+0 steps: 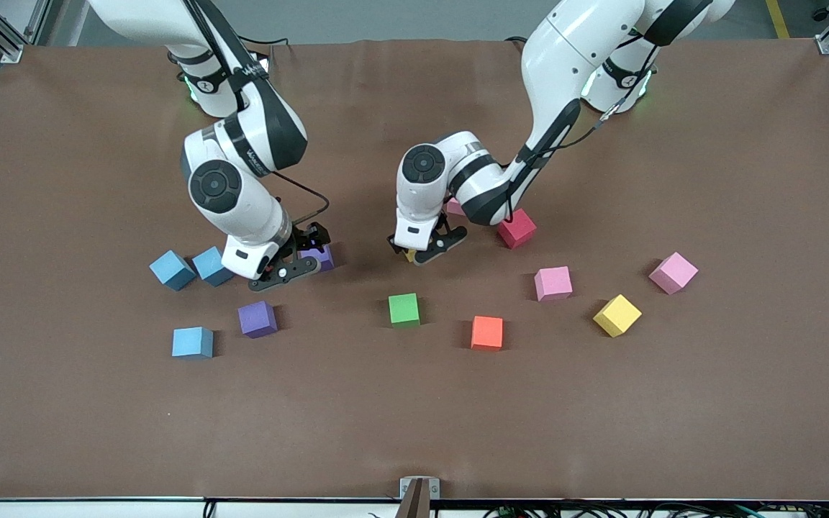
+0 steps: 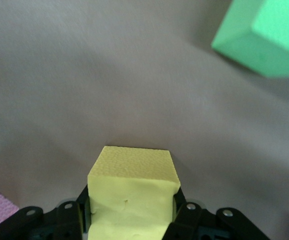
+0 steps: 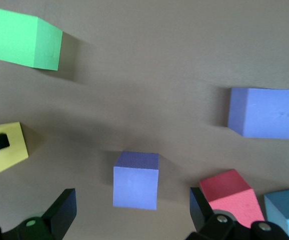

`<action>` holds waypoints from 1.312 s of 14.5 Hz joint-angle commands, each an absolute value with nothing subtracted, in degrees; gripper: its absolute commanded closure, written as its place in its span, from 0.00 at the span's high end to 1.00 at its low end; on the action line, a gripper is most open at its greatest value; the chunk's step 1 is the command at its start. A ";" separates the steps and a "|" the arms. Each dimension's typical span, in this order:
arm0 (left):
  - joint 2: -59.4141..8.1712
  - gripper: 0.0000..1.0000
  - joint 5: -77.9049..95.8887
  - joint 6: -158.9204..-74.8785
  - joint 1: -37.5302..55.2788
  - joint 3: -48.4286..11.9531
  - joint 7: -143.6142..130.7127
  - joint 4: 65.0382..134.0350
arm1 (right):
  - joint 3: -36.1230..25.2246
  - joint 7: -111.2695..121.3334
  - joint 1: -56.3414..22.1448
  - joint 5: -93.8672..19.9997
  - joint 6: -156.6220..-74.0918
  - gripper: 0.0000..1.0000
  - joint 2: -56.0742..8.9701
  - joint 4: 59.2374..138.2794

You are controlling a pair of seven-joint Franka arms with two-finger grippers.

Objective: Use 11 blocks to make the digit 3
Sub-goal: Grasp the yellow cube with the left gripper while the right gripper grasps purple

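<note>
Evidently no digit 3 exists yet, the blocks lying loose on the desk (image 1: 414,417) around the green block (image 1: 404,309). Just farther from the camera than it, the left end effector (image 1: 425,252) is closing on a yellow block (image 2: 133,192), presumably to carry it; toward the right arm's end, the right end effector (image 1: 286,267) hovers well above a purple block (image 3: 136,179), unclenched, apparently before closing.

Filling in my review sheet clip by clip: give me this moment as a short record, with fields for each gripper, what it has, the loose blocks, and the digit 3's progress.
left gripper: low near mid-table, jaws closing on yellow block
right gripper: jaws open, well above purple block
loose blocks: green block, orange block and second purple block among others, scattered
digit 3: no bar formed yet
</note>
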State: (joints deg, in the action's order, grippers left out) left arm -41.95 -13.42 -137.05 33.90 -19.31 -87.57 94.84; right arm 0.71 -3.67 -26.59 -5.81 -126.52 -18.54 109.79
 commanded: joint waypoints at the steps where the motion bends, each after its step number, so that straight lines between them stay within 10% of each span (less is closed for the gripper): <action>1: -35.53 0.09 -14.68 -136.58 34.01 -21.87 -83.87 101.75 | 0.09 -6.50 -28.04 -6.59 -129.37 1.00 -19.77 111.09; 19: -33.49 0.19 -20.39 -146.34 33.22 -24.87 -70.31 112.85 | 0.09 -6.50 -29.09 -6.15 -140.78 1.00 -22.76 121.54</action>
State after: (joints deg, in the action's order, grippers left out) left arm -33.48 -19.24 -145.52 34.16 -24.66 -69.23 112.29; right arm 0.61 -5.91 -28.36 -5.82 -137.88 -22.88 119.04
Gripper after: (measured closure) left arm 0.454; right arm 0.000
